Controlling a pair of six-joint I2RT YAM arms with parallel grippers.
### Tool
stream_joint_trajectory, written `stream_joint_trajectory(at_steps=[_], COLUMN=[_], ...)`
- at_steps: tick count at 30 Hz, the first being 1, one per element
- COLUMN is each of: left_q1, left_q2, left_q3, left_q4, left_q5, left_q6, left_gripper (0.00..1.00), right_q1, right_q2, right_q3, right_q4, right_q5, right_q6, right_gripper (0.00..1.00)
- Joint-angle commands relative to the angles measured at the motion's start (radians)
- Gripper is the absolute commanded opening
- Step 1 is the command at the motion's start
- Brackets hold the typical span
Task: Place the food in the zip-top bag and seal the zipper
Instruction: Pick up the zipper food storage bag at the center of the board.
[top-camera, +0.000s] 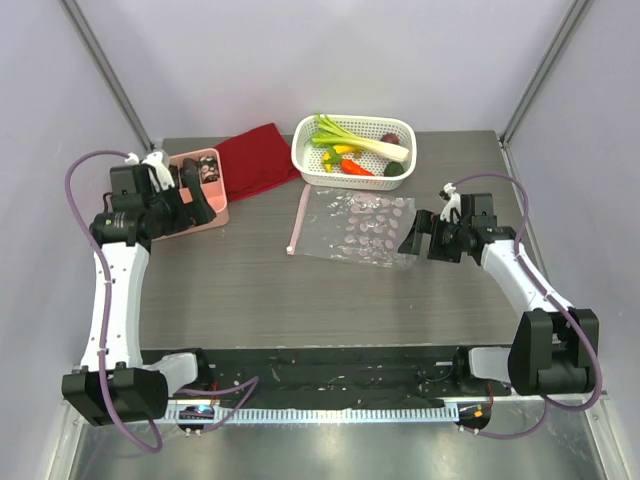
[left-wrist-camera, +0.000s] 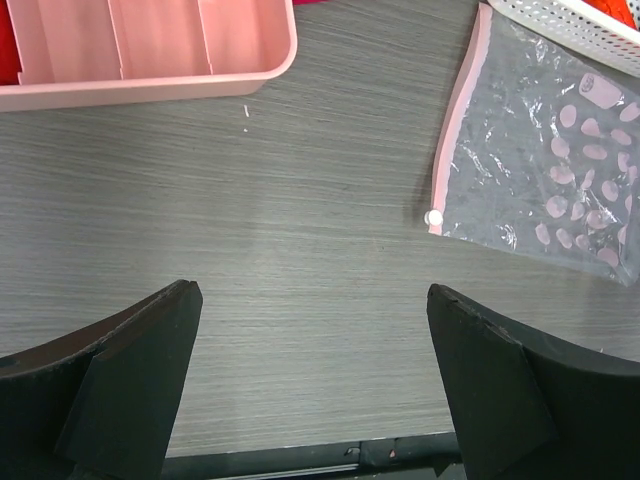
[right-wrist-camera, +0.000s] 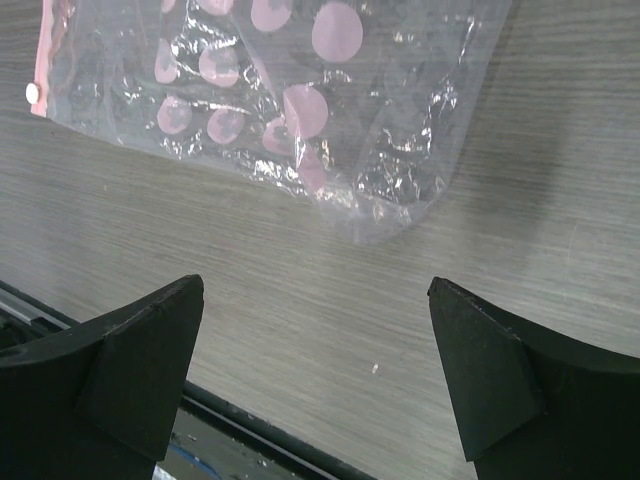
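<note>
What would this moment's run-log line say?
left claw: open, empty | right claw: open, empty | food: in white basket | zip-top bag: flat, empty

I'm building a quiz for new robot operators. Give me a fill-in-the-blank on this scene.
1. The zip-top bag holds ____ of the food, which all sits in the white basket.
2. In the top view, the zipper runs along the bag's ____ edge.
3. The left gripper and the right gripper both have their jaws ____.
Missing words: none; left; open.
</note>
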Motion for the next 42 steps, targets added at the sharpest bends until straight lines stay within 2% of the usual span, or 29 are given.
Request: stream_joint_trajectory(at_steps=[1,4,12,23,24,26,28,29,31,32,34,35,38,40,42], left_q1=[0.002,0.003,0.002,0.000,-0.003,-0.024,-0.053,-0.091,-0.140,-0.183,-0.231,-0.269,-0.296,-0.311,-0.319], left_q2=[-0.011,-0.007,-0.022,0.005,0.022,0.045,0.085,0.100,0.165,0.194,0.284,0.314,0.428,0.482,0.556], left_q3=[0.007,-0.006,-0.013,-0.083,-0.094,-0.109,-0.128,-0.131,-0.134,-0.131,-0.114,-0.106,-0.083,-0.075,-0.060], left_q4=[0.027,0.027,0.058,0.162,0.174,0.214,0.279,0.299,0.360,0.380,0.415,0.425,0.501,0.574,0.628], left_q5=[-0.007,-0.034,0.052,0.291,0.314,0.357,0.368,0.360,0.363,0.363,0.365,0.363,0.392,0.407,0.415], left_q6=[-0.018,-0.027,0.062,0.115,0.111,0.096,0.079,0.071,0.051,0.043,0.036,0.031,-0.030,-0.087,-0.124], left_gripper=[1.00,1.00,1.00,1.00,1.00,0.99,1.00,1.00,1.00,1.00,0.98,0.95,0.89,0.88,0.82], right_q1=[-0.007,-0.010,-0.010,-0.010,-0.010,-0.009,-0.042,-0.048,-0.062,-0.064,-0.068,-0.070,-0.079,-0.081,-0.082], right_q2=[0.027,0.082,0.190,0.349,0.357,0.375,0.397,0.403,0.415,0.418,0.435,0.441,0.461,0.477,0.490], right_q3=[0.024,0.032,0.024,0.029,0.027,0.029,0.026,0.023,0.009,0.007,0.013,0.016,0.023,0.018,0.012], right_q4=[0.099,0.130,0.237,0.367,0.378,0.387,0.386,0.386,0.378,0.374,0.326,0.312,0.257,0.233,0.222], right_q5=[-0.010,-0.005,-0.003,0.003,0.001,-0.013,-0.025,-0.054,-0.078,-0.100,-0.112,-0.127,-0.134,-0.129,-0.128], right_q6=[0.024,0.037,0.094,0.109,0.109,0.109,0.114,0.119,0.119,0.105,0.080,0.070,0.030,0.004,-0.010], right_gripper=[1.00,1.00,1.00,1.00,0.97,0.90,0.69,0.54,0.42,0.32,0.24,0.13,0.01,0.01,0.01])
